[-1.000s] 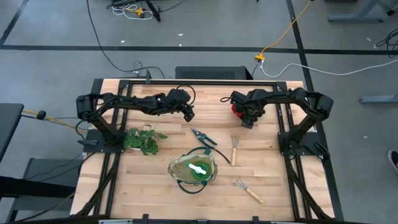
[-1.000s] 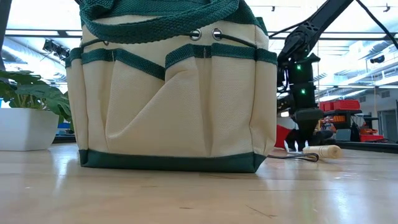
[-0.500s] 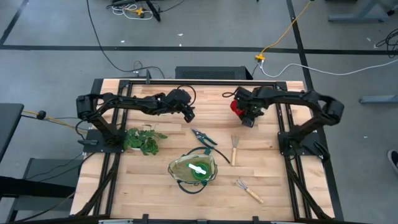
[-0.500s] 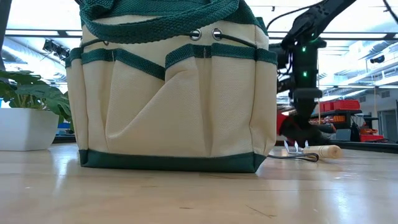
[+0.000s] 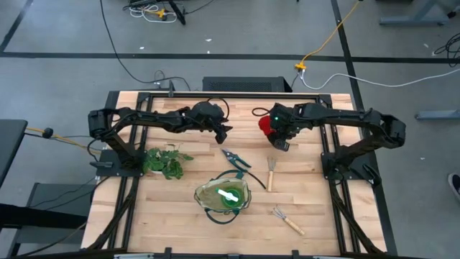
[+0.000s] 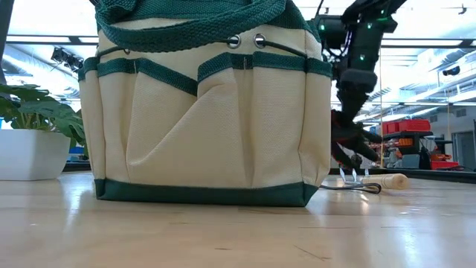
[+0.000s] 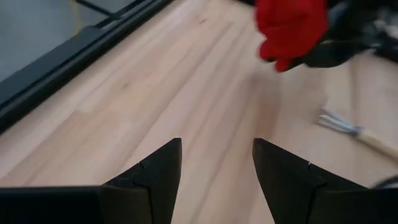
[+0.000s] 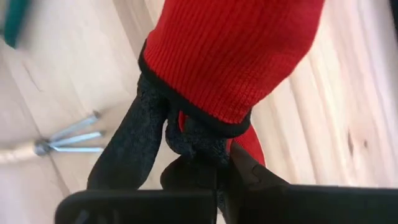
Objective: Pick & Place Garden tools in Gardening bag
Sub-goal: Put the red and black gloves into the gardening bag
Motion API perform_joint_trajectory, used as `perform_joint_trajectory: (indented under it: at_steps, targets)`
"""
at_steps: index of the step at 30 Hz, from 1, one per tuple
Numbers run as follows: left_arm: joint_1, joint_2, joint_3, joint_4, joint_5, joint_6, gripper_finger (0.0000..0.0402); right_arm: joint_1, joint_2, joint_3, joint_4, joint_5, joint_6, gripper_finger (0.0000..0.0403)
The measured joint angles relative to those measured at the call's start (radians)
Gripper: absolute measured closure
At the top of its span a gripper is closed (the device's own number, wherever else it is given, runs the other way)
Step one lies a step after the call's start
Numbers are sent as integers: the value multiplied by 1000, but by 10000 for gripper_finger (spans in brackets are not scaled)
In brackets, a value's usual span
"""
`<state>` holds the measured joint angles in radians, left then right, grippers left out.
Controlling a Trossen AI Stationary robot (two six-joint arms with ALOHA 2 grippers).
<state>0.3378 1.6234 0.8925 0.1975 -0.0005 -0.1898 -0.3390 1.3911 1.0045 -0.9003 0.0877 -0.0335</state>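
The right claw grips the red-and-black gloves above the table, while the left claw hovers open, empty.

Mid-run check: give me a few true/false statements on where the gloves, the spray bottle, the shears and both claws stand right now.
1. The right claw holds the red-and-black gloves off the table. True.
2. The spray bottle lies on the bare table beside the gardening bag. False: it sits inside the bag.
3. The left claw is open and empty. True.
4. The pruning shears are already in the bag. False: they lie on the table beyond it.
5. Both hand rakes are in the bag. False: one hand rake and the other lie on the table.
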Motion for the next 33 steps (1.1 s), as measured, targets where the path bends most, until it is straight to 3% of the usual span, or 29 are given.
perform_joint_trajectory:
  at_steps: [20, 29, 33]
  targets:
    - [-18, 0, 0, 251, 325, 3, 196, 167, 0, 96, 210, -46, 104, 401]
    - [-21, 0, 0, 261, 351, -8, 196, 218, 0, 96, 308, -55, 123, 401]
    - [-29, 0, 0, 266, 424, 11, 196, 222, 0, 96, 319, -54, 123, 401]
